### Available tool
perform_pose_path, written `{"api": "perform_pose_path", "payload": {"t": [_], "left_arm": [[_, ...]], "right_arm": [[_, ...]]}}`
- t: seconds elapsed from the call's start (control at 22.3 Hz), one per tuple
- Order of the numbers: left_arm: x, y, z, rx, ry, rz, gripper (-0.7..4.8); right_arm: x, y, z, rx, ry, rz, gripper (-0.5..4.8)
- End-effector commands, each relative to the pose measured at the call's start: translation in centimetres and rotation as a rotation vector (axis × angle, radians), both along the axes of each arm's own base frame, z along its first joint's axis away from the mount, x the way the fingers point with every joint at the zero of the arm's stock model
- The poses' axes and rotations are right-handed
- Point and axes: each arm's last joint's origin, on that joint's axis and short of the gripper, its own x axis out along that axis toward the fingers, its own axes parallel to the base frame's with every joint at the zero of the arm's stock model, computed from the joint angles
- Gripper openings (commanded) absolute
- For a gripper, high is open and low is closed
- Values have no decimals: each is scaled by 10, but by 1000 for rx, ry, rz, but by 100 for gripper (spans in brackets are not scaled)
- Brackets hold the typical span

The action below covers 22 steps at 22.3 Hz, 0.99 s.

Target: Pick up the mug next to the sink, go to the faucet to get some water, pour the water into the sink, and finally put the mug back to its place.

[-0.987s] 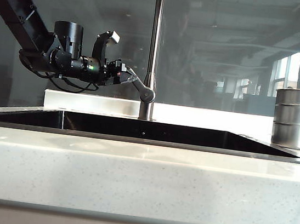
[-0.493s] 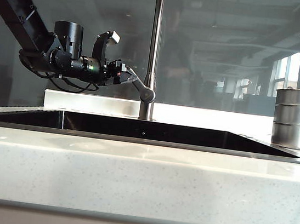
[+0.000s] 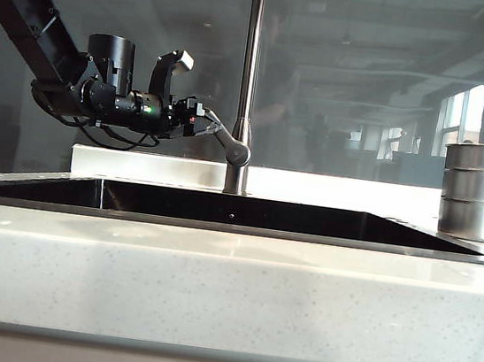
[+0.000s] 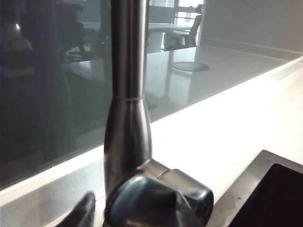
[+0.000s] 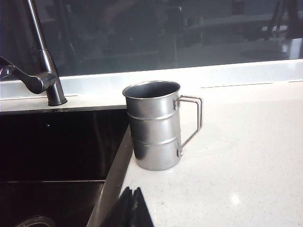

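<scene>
The steel mug (image 5: pixel 155 125) is standing upright on the pale countertop (image 3: pixel 228 286) just beside the sink (image 3: pixel 220 209) rim, untouched, so every step of the task looks to be still ahead: the pickup, the filling, the pouring and the return. The right gripper (image 5: pixel 129 208) is hovering on the near side of the mug and apart from it, its jaws pressed shut with nothing between them.

The left gripper (image 3: pixel 198 122) is hanging level at the faucet (image 3: pixel 249 75), its open jaws apparently bracketing the tip of the lever handle (image 3: pixel 225 140); whether either finger (image 4: pixel 80 213) is touching the lever is hard to say. In the left wrist view the lever hub is filling the foreground and two dark fingertips are showing. The faucet spout is cut off above the frame in every view, and no water is visible.
</scene>
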Motion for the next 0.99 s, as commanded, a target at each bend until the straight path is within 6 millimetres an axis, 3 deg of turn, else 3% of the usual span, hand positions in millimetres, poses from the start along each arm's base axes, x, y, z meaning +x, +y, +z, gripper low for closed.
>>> {"api": "perform_pose_path", "payload": {"t": [0.04,0.45,0.76,0.99], "left_arm": [[2,5,6,-12,-16,132,206],[-15,8,48,28,143,145,206],[-59,17,109,84,354,148,206],[-93,23,168,76,233,160,206]], "right_arm": [[0,0,1,-3,-15,0,-6],[0,0,1,-3,-15,0,-6],[0,0,1,-2,-15,0,-6],[0,0,1,-3,-15,0,-6]]}}
